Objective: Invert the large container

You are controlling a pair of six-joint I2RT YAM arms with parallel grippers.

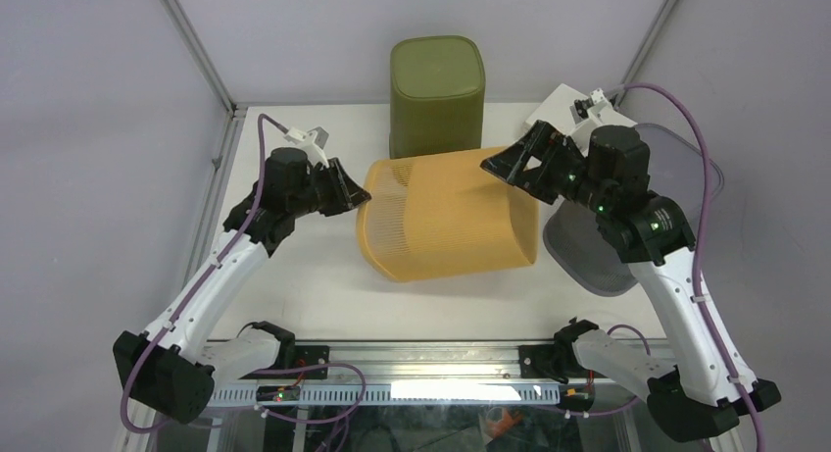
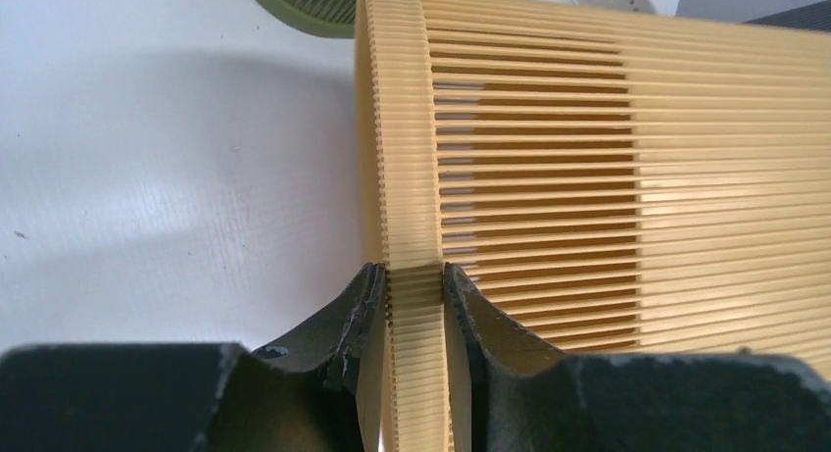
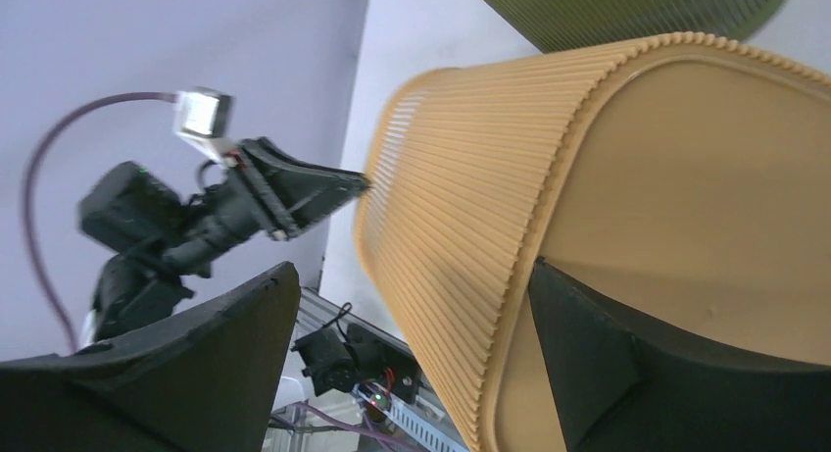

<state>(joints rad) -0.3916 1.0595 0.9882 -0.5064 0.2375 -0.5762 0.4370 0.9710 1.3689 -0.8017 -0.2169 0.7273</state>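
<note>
The large container is a yellow-orange slatted basket [image 1: 446,222] lying on its side in the middle of the table, open mouth to the left, flat base to the right. My left gripper [image 1: 361,192] is shut on the basket's rim band, one finger inside and one outside, as the left wrist view [image 2: 414,276] shows against the slatted wall [image 2: 588,158]. My right gripper [image 1: 500,163] is open at the basket's base end. In the right wrist view [image 3: 412,268] it straddles the base corner [image 3: 470,177]; one finger [image 3: 588,354] lies against the flat base, the other stands apart.
A dark green container [image 1: 437,94] stands upside down at the back, just behind the basket. A grey slatted container [image 1: 588,246] lies on its side at the right, under my right arm. Cage posts rise at both back corners.
</note>
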